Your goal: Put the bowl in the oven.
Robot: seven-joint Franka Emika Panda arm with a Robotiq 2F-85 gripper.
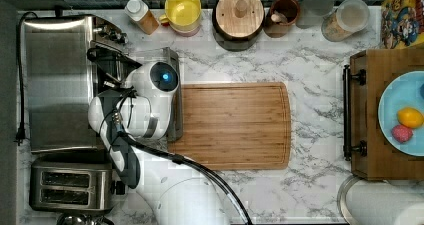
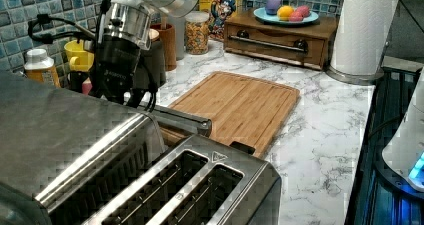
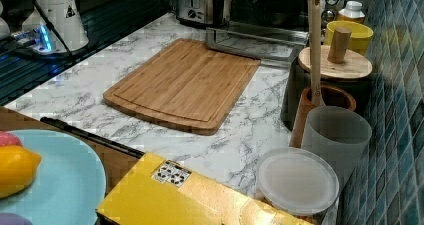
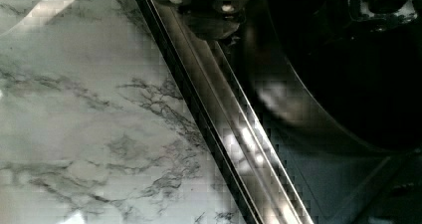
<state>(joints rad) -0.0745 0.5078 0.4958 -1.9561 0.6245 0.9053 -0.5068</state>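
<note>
One black bowl (image 4: 348,74) sits beneath the tool.

White marble counter (image 1: 320,60) — blue tiled wall (image 3: 395,85) (glossy) behind

Counter (image 1: 320,70) white-grey marble, cutting board (image 1: 232,125) brown wood, oven (image 1: 57,82) steel, bowl (image 4: 358,84) probably glossy black, cup (image 1: 183,9) yellow.

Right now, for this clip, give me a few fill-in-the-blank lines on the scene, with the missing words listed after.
1. The oven door is ____.
2. The wooden cutting board has ____ on it.
3. The plate holding the fruit is light ____.
4. In the top view, the toaster has ____ slots.

Missing words: open; nothing; blue; two
</note>
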